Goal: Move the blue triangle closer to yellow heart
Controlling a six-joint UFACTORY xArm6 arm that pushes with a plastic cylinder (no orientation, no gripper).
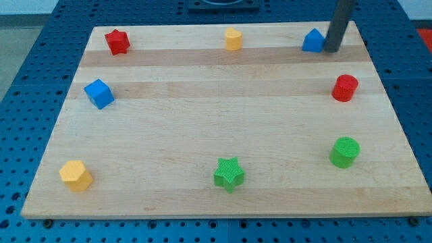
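Camera view shows our blue triangle (312,42) touching my tip (332,49) on its left side, near the bench's (216,108) top edge. We carry no gripper, so nothing is grasped. Farther left of my tip sits the yellow heart (233,39); a red cylinder (345,88) lies below my tip.

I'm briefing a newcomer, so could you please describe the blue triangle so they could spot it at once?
Start at the wooden board and go to its top right corner. The blue triangle sits there, just left of my tip. The other blue block is a cube at the left edge.
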